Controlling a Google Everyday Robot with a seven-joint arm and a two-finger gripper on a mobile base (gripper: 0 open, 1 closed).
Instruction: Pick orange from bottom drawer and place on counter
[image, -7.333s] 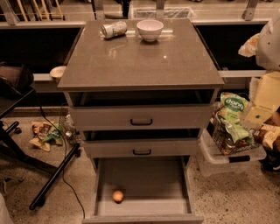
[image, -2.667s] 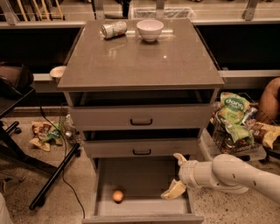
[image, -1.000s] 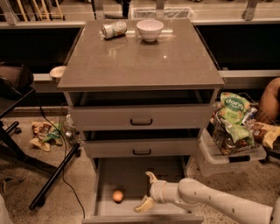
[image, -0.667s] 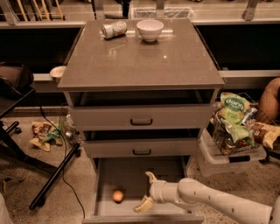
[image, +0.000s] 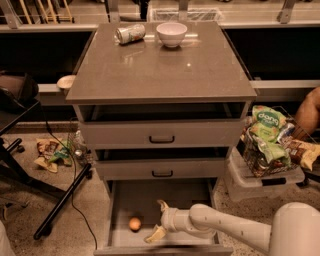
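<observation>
Position explains most of this: my end effector (image: 159, 220) is down inside the bottom drawer (image: 145, 197), which stands pulled out well past the middle drawer (image: 162, 169) above it, so I can get in from the front. The orange (image: 134, 223) lies on the drawer floor toward the front left, just beside my end effector and not touching it. My two fingers (image: 156, 234) are spread apart, one high and one low, with the gap turned toward the orange. I judge this is so that the round fruit can pass between them rather than be knocked away. Nothing is pinched yet. My arm (image: 225, 227) comes in from the lower right, low and nearly level, I think because the middle drawer leaves little room overhead. The bench (image: 160, 75) on top of the cabinet has a broad bare middle. A white bowl (image: 171, 34) and a tipped can (image: 130, 33) sit near its back edge, so the orange can go down in front of them. It may roll if nudged.
</observation>
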